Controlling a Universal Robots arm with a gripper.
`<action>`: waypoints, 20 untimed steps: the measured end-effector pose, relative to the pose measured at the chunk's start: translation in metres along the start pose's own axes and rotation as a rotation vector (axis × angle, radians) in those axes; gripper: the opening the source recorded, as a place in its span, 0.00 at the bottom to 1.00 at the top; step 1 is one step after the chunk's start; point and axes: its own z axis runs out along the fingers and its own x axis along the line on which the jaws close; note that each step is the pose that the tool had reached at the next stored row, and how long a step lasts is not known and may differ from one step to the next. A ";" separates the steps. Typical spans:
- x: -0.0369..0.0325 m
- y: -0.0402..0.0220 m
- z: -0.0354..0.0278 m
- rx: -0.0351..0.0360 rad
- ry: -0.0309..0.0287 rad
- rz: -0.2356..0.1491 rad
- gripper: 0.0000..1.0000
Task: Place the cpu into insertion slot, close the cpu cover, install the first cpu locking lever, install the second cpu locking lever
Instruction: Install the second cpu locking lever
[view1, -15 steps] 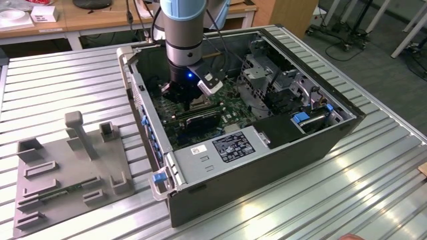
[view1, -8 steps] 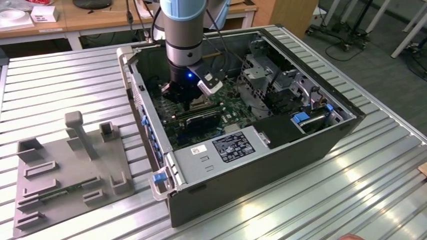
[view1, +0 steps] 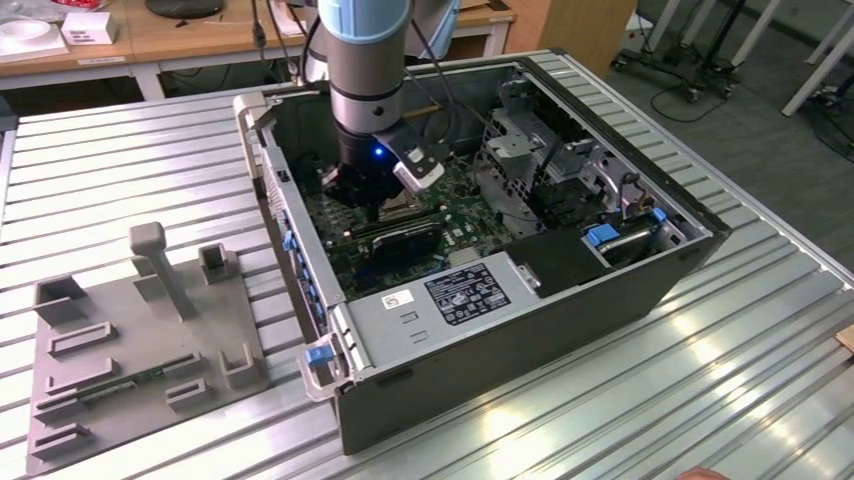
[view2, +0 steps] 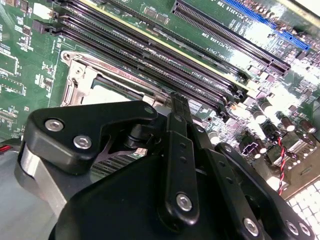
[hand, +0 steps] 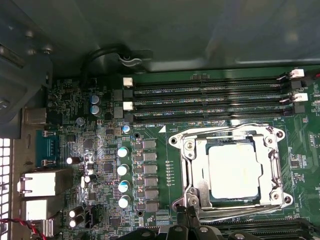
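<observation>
Tool (view1: 378, 205) low over insertion slot (hand: 231, 172)

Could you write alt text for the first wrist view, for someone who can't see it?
A pale square cpu sits in the insertion slot on a green circuit board, with the silvery cpu cover closed around it. Long black memory slots run alongside, and the gripper's black tips hang at the socket's edge.

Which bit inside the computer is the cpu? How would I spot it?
Look in the open computer case, at the green circuit board on its floor. In the first wrist view, just beside the long black memory slots, sits a silvery metal frame, the cpu cover. The cpu is the flat, pale square in its middle, plain and smooth, unlike the bumpy parts around.
</observation>
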 end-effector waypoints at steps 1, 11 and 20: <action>0.0003 0.0000 0.0004 -0.0001 -0.0005 0.000 0.10; 0.0033 -0.0005 0.0042 -0.0007 -0.0075 -0.001 0.10; 0.0051 -0.0008 0.0063 0.0000 -0.0090 -0.001 0.10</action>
